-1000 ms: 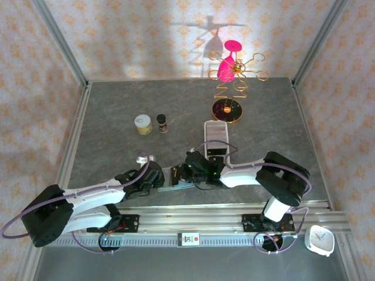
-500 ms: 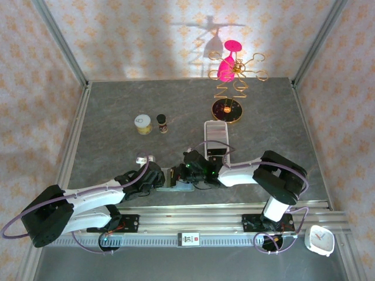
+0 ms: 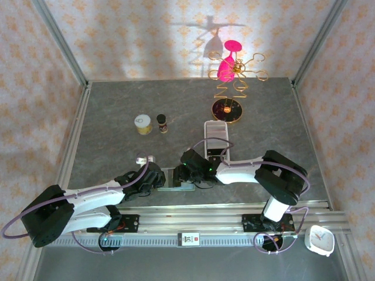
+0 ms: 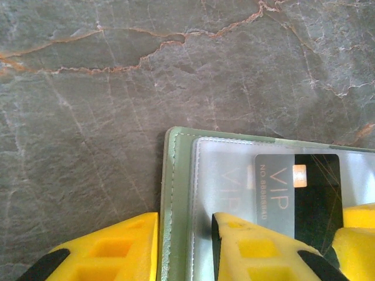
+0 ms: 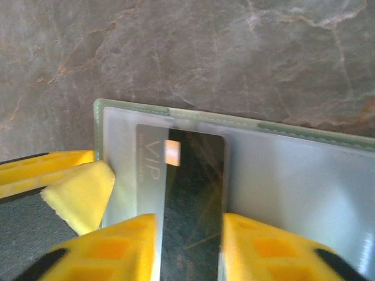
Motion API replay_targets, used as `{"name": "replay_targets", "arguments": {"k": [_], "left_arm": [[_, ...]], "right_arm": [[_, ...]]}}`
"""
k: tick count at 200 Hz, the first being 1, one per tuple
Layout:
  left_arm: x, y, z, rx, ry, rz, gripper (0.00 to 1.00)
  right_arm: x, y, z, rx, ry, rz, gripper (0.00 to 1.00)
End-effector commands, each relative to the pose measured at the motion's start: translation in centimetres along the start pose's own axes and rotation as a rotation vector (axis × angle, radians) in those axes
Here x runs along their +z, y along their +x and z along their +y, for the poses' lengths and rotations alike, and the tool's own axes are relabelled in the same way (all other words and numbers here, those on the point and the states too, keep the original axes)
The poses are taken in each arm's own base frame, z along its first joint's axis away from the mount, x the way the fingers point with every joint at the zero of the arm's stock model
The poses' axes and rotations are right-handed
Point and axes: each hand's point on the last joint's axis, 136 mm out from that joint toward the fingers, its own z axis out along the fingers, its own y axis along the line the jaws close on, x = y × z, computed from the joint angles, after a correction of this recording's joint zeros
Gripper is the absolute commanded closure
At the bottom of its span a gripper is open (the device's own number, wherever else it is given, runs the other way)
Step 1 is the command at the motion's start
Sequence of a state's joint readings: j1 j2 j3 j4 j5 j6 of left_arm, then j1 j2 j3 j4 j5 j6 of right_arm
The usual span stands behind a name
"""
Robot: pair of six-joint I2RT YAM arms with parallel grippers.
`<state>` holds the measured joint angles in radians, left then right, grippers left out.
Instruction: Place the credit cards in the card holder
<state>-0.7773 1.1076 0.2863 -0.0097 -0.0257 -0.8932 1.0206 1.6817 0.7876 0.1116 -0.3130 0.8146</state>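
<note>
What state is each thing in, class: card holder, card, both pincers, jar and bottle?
card holder, open, flat on the table.
credit card, flat inside the open card holder; tucked into a pocket or not, unclear.
left pincer, jaws apart, straddling the card holder's edge.
right pincer, jaws apart, credit card between them.
yellow jar, upright, lid on.
small dark bottle, upright.

I operate a left arm (image 3: 94, 199) and a right arm (image 3: 240, 171) with white link shells, black joint housings, looped purple cables and yellow moulded fingers (image 4: 105, 252) with recessed square pockets.
</note>
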Motion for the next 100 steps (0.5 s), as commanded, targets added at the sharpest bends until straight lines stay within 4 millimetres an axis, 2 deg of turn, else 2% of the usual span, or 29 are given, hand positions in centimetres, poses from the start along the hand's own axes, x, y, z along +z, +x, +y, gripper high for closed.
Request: {"name": "replay_targets", "arguments": {"k": [1, 14, 44, 100], "left_arm": [[0.2, 1.2, 1.0, -0.002, -0.026, 0.037, 0.72], [0.3, 1.2, 0.9, -0.005, -0.022, 0.041, 0.72], [0.2, 1.3, 0.4, -0.013, 0.005, 0.047, 0.71], [-0.1, 1.3, 0.1, -0.048, 0.044, 0.035, 0.60]], "right_arm": [[-0.1, 0.1, -0.5, -0.007, 0.038, 0.001, 0.75], [0.3, 0.2, -0.1, -0.010, 0.027, 0.010, 0.82], [1.0, 0.3, 1.3, -0.026, 0.001, 0.023, 0.93], [1.3, 0.5, 3.0, 0.016, -0.088, 0.028, 0.93]]}}
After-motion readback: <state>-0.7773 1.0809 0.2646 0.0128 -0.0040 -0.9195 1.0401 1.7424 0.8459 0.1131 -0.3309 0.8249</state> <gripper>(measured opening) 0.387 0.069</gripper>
